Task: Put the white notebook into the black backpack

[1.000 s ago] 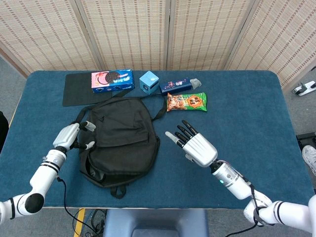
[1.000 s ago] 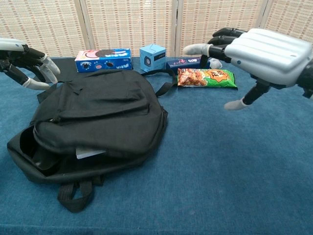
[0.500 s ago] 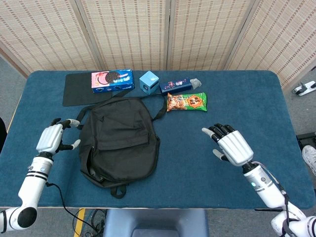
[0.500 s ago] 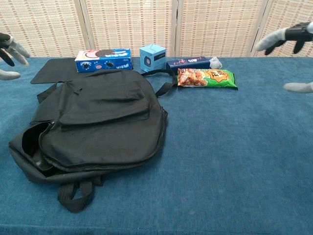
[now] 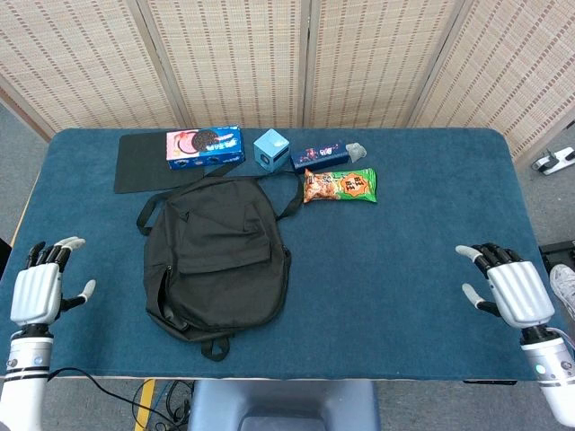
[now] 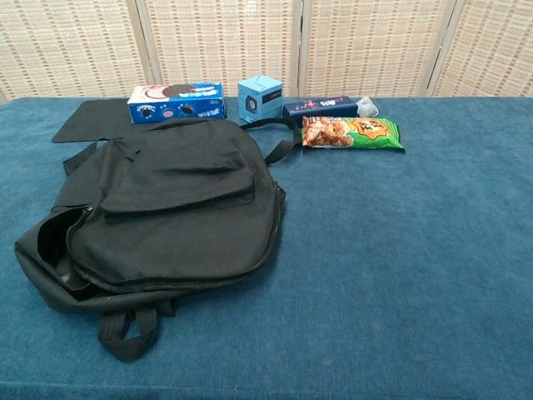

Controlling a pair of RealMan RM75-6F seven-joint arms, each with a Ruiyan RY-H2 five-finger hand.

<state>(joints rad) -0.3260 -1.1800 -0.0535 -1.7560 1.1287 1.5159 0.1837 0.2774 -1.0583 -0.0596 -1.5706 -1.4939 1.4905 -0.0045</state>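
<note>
Two hands at the near edge of the blue bench (image 5: 422, 224), well apart from everything: left hand (image 5: 36, 292) and right hand (image 5: 514, 289), both empty with fingers spread. Black backpack (image 5: 216, 256) flat on the bench between them, mouth gaping at its near left corner; white notebook not visible, whether inside cannot be told. Behind the backpack, a cookie box (image 5: 205, 146), blue cube (image 5: 270, 148) and snack bag (image 5: 340, 186).

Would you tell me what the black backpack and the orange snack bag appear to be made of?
The black backpack looks like soft matte woven fabric, probably nylon or polyester: it slumps and creases. The orange snack bag looks like glossy printed plastic film, with shiny crinkled edges.
</note>
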